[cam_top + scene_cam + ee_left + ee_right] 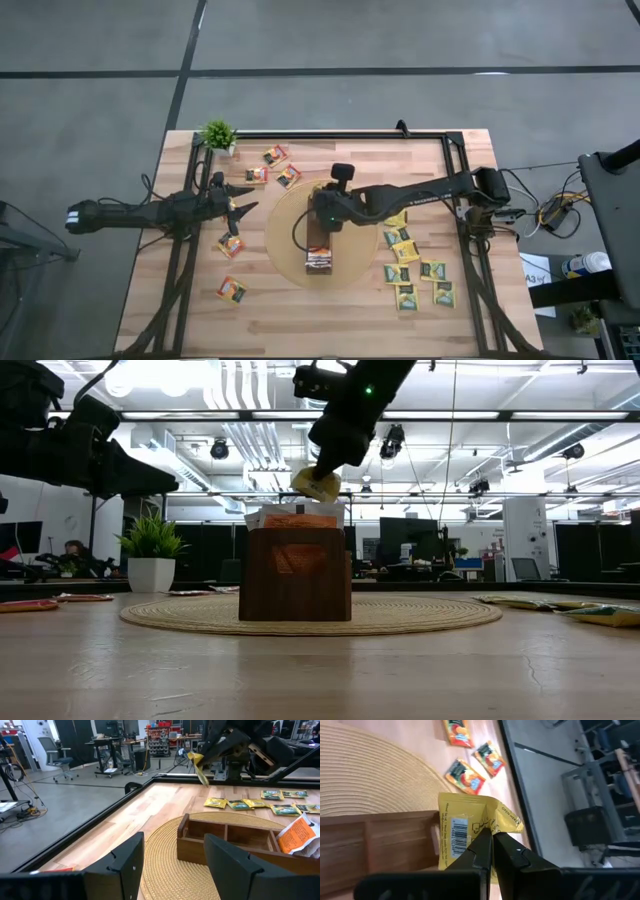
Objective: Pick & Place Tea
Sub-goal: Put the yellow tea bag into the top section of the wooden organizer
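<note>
The round woven straw mat (pixel 285 240) carries the long narrow brown wooden box (pixel 319 243) at its centre, so the dividers face up for loading. Over the box's far end hangs the right gripper (pixel 492 842), jaws pinching a yellow tea sachet (pixel 465 827) by its lower edge, apparently so it can drop into a compartment. The left gripper (pixel 172 862) waits beside the mat, jaws spread and empty. The left wrist view shows an orange sachet (pixel 295 835) already in the box; only the high view shows loose sachets lying either side of the mat.
</note>
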Motion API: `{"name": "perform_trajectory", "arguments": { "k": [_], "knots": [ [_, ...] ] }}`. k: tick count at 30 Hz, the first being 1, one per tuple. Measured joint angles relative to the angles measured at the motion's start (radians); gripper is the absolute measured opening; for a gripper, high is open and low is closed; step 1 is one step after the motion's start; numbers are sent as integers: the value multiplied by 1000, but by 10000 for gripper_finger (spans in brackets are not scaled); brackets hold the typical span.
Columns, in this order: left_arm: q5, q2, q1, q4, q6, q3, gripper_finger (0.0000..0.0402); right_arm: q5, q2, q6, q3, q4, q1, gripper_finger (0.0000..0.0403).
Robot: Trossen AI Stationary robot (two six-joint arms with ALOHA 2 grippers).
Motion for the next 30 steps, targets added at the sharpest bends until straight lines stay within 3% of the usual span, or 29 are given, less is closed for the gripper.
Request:
{"name": "perform_trajectory", "arguments": {
  "k": [12, 20, 30],
  "knots": [
    [0, 0, 1, 0, 0, 0, 202, -18, 14, -10, -2, 44, 1, 11],
    [0, 0, 0, 0, 0, 0, 202, -18, 136, -105, 83, 39, -1, 11],
    [0, 0, 0, 0, 0, 0, 202, 66, 293, -92, 267, -231, -3, 11]
  ]
}}
